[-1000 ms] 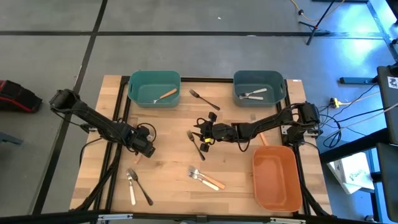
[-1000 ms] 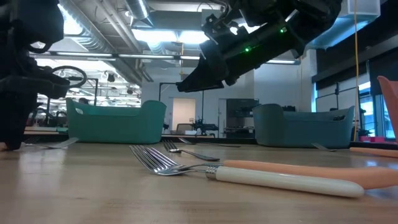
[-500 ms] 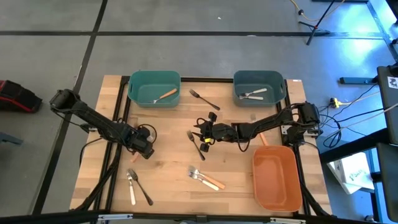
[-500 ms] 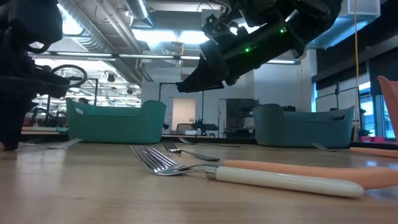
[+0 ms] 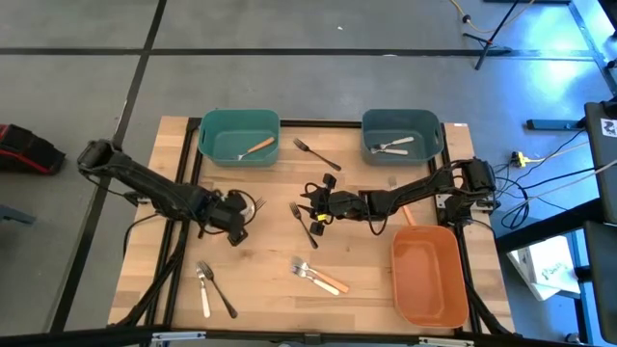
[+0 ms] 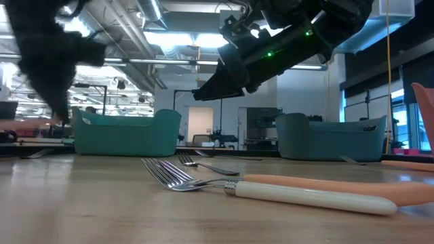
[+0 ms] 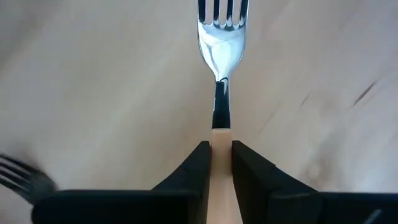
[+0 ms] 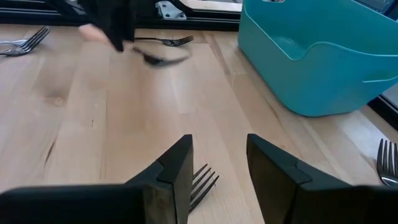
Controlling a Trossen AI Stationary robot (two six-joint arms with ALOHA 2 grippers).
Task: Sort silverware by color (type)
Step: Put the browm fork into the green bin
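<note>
My left gripper [image 5: 241, 208] is shut on an orange-tan-handled fork [image 7: 221, 74], whose metal head [image 5: 256, 204] points toward the table's right. My right gripper [image 5: 308, 206] hovers open at the table's middle. Its fingers stand either side of the tines [image 8: 202, 180] of a dark metal fork [image 5: 303, 225] that lies flat on the table, and they do not touch it. The right gripper also shows high up in the low view [image 6: 203, 91]. My left gripper pinches the fork's orange-tan handle [image 7: 221, 135] between its two fingers, a little behind the metal neck. The fingers come from the table's left and lie along the handle. The head sticks out ahead of the fingertips, and the fork looks lifted off the table.
A teal bin [image 5: 214, 135] at the far left holds an orange-handled utensil. A blue bin [image 5: 431, 135] at the far right holds pale ones. An orange bin [image 5: 453, 280] stands near right. Loose forks lie at the far middle [image 5: 316, 152], near middle [image 5: 318, 278] and near left [image 5: 212, 287].
My left gripper has risen from the table and gone toward the right and far side, carrying the orange-handled fork, whose head now sticks out to its right. It moves fast and shows blurred.
</note>
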